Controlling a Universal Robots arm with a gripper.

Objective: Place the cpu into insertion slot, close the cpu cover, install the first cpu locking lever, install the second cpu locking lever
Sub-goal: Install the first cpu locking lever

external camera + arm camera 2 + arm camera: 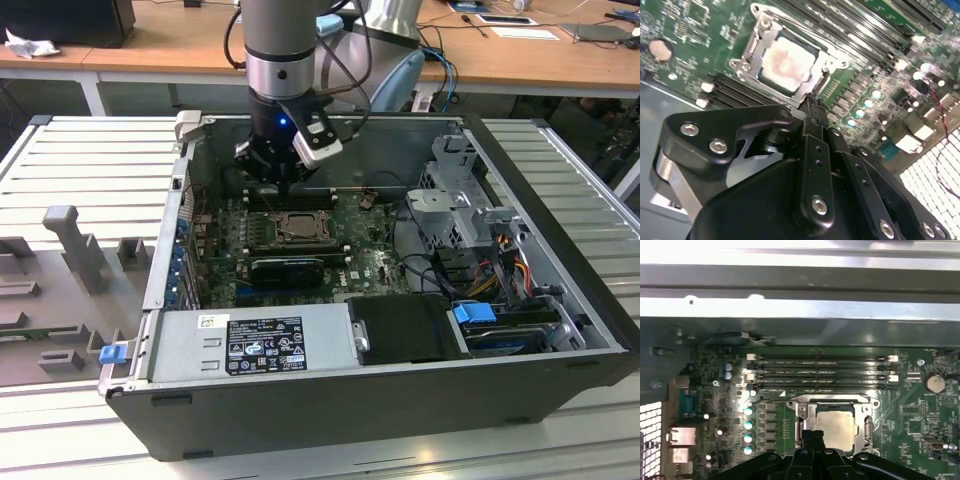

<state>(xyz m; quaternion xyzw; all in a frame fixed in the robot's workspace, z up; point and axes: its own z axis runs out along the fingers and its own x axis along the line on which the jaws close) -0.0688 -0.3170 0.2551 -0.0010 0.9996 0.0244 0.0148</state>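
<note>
The gripper [286, 186] is hanging with its fingers pinched together, holding nothing. In the exterior view it is at twelve o'clock of the cover [753, 49], which is lying closed over the chip [787, 62].

You have the open case [350, 420] lying on the counter [560, 420], with the board [375, 255] flat inside it. The cpu [836, 427] sits in the insertion slot [272, 228] mid-board, the cpu cover [756, 50] down around it. Your pincer [812, 102] hangs just over the slot's edge. The memory slots [820, 367] run between slot and case wall. In the exterior view the power supply [260, 345] lies along the near wall, and the drive cage [460, 200] is on the exterior view's right.
</note>
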